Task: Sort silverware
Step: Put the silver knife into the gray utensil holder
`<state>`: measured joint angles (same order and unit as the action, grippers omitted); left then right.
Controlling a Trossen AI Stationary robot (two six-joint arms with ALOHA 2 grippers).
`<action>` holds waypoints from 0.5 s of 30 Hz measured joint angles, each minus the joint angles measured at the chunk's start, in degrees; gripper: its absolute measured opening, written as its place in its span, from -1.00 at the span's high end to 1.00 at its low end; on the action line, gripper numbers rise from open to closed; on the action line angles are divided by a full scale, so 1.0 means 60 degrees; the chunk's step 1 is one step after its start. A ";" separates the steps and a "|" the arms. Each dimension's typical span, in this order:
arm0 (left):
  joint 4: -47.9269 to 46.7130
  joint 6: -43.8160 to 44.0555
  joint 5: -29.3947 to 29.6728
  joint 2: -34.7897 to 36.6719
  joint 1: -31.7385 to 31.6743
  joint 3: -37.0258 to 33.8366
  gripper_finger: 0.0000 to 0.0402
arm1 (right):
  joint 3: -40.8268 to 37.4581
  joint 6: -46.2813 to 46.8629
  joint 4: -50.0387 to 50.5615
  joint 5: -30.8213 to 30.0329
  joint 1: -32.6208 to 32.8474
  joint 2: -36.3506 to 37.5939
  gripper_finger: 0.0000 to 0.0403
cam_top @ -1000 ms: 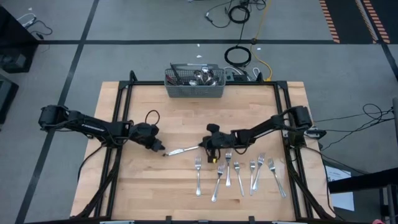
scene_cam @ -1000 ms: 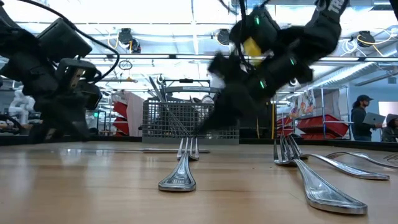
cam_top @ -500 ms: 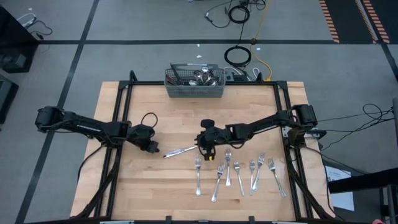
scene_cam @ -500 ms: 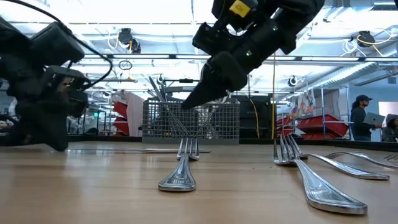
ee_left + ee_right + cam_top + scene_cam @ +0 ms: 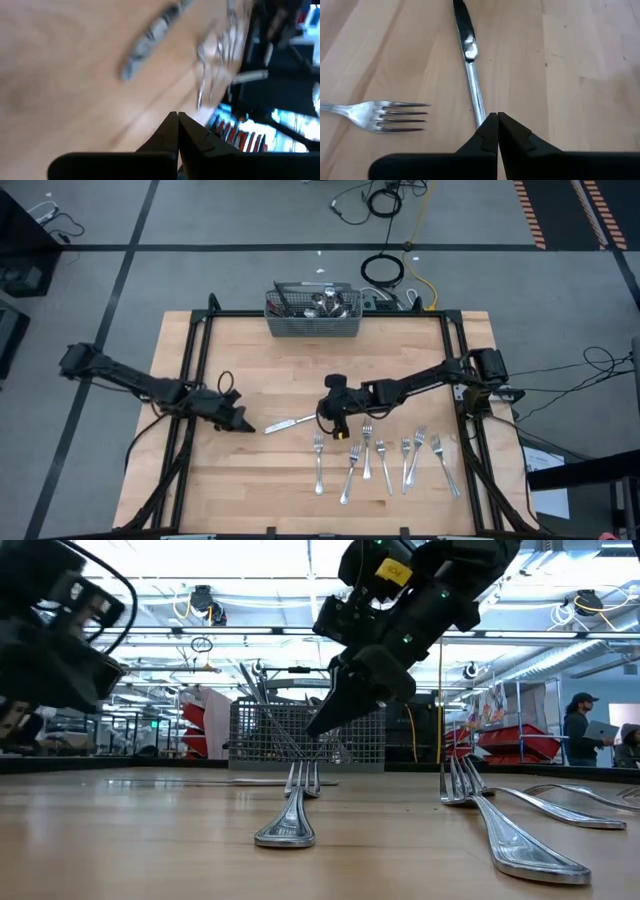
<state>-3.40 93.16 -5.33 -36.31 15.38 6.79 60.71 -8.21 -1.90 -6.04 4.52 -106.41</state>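
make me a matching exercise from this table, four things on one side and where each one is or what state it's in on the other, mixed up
Things:
1. knife
2. wire basket
3. row of forks
4. left claw

Places or states:
A. at the table's far edge, cutlery standing in it
B. shut, empty, just off one end of the knife
C. lying flat alone between the two claws
D. laid side by side near the front edge, by the right arm

Pairs: 1-C, 2-A, 3-D, 4-B

The right claw is also shut, at the knife's other end.
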 joint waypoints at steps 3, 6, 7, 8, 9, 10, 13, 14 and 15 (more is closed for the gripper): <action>0.0513 -0.0087 0.0681 -0.0166 0.0859 0.0018 0.97 | 0.0000 -0.0121 -0.0049 0.0016 0.0011 0.0000 1.00; 0.0506 -0.0168 0.1967 -0.0545 0.1492 0.0235 0.98 | 0.0000 -0.0163 -0.0042 0.0036 -0.0008 0.0004 1.00; 0.0497 -0.0329 0.2341 -0.0713 0.1648 0.0275 0.98 | 0.0000 -0.0166 -0.0038 0.0030 -0.0008 0.0003 1.00; 0.0492 -0.0484 0.2657 -0.0919 0.1771 0.0312 0.98 | 0.0000 -0.0167 -0.0044 0.0029 -0.0012 0.0004 1.00; 0.0492 -0.0671 0.2957 -0.1152 0.1867 0.0345 0.98 | 0.0000 -0.0167 -0.0043 0.0020 -0.0012 0.0004 1.00; 0.0502 -0.0828 0.3198 -0.1402 0.1930 0.0371 0.99 | 0.0000 -0.0153 -0.0034 0.0018 -0.0012 0.0004 1.00; 0.0528 -0.1493 0.3479 -0.2236 0.2064 0.0506 0.99 | 0.0000 -0.0098 -0.0024 0.0025 -0.0012 0.0004 1.00; 0.0587 -0.1716 0.3474 -0.2543 0.2112 0.0576 0.99 | 0.0000 -0.0094 -0.0022 0.0029 -0.0011 0.0004 1.00; 0.0698 -0.1899 0.3477 -0.2837 0.2163 0.0653 0.99 | 0.0000 -0.0094 -0.0012 0.0029 -0.0008 0.0004 1.00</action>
<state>0.79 81.76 15.53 -53.34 28.36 10.70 60.71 -8.78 -1.97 -5.87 4.47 -106.39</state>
